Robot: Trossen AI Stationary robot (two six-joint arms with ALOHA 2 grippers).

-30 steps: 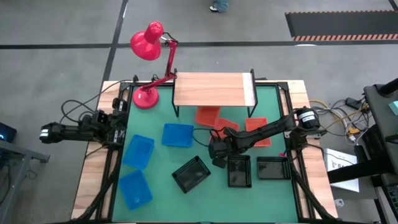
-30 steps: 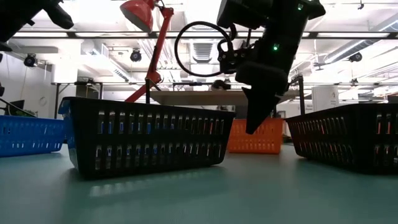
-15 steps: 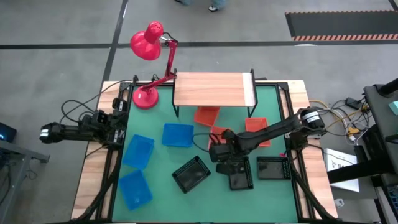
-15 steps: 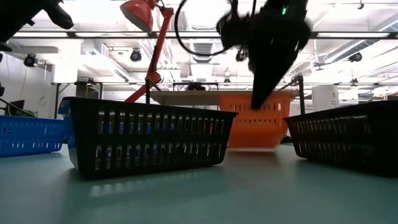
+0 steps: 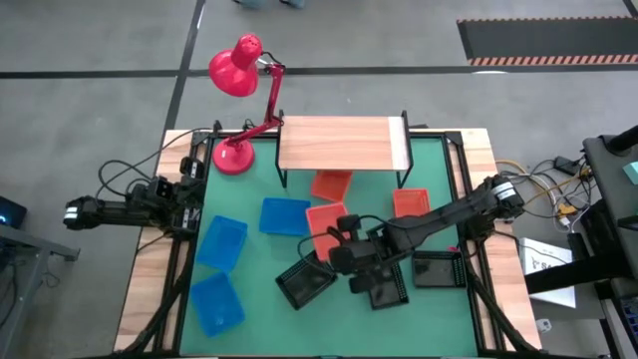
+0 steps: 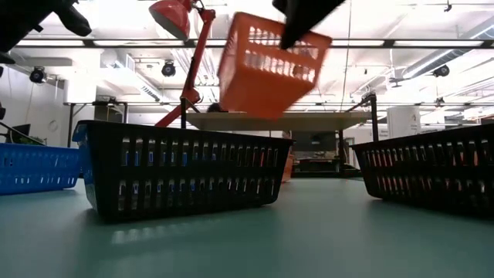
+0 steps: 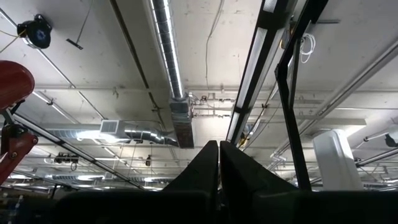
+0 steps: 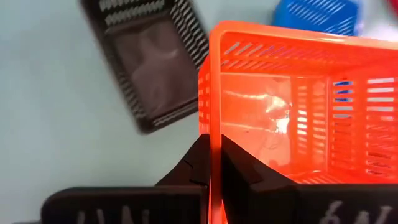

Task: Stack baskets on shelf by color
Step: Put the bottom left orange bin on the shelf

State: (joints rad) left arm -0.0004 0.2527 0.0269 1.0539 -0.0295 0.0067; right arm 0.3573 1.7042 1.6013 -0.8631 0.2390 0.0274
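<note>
Nearest the table's front edge lay three black mesh-sided plastic baskets (image 5: 305,279) and two blue mesh baskets (image 5: 215,302) on the green-topped table (image 5: 259,319). Above them the right tool (image 5: 342,251) was clamped on the rim of an orange-red mesh plastic basket (image 5: 326,225), held tilted clear of the table. The left tool (image 7: 219,163), closed and empty, waited at the table's left edge. A third blue basket (image 5: 284,215) and two more orange-red baskets (image 5: 411,203) lay farther back. The light-wood shelf on thin black legs (image 5: 339,143) carried nothing; judged from this, every stack remained to be built.
</note>
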